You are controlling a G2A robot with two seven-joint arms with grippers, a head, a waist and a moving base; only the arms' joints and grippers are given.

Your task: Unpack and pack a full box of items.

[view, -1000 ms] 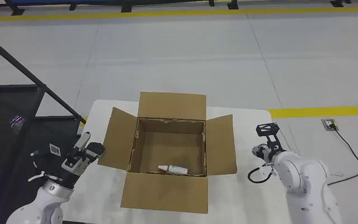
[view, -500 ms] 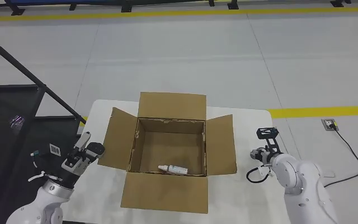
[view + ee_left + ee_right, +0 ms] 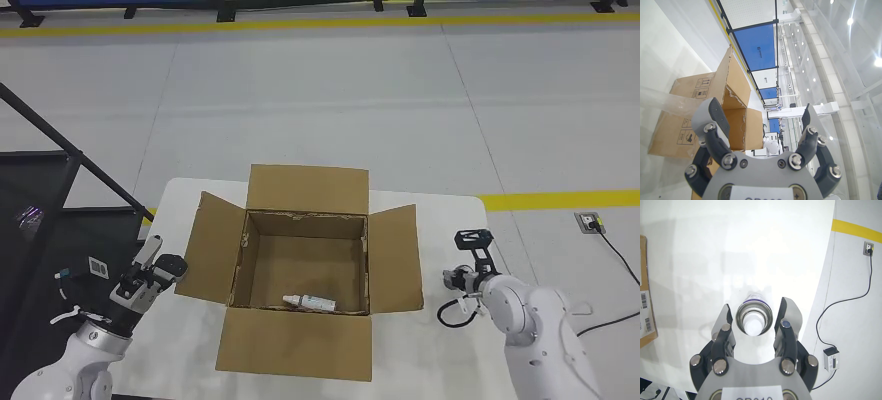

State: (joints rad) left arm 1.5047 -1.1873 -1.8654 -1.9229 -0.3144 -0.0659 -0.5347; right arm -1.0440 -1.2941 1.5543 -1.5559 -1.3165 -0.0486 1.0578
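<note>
Two right fingers [image 3: 728, 315]: held parted, one on each side of the can, with a gap on both sides; not closed on it.
Right gripper [image 3: 755, 305]: pointed slantwise down over the can, open.
Can [image 3: 753, 321]: stood upright on the table, outside the box and apart from its right flap; showed a purple band below the metal rim.
Left fingers [image 3: 718, 115]: spread wide, with nothing between them; bordered on one side by a blurred clear film, kind not to be told.
Left gripper [image 3: 762, 105]: hung at the left side of the box, aimed along the raised left flap.
Box [image 3: 295, 345]: sat mid-table, all four flaps folded outward, interior open from above.
Tube [image 3: 308, 300]: lay flat on the box floor, close to the near wall; sole item seen inside.
Table [image 3: 440, 215]: carried the box at its middle and the can on the right-hand part.
Done, as judged: unpacking well advanced, with the can out on the table and the box nearly emptied.
Left, as judged: the tube to be lifted out, then everything to be packed back; not to be told whether the open right fingers meant a can just set down or about to be taken.
</note>
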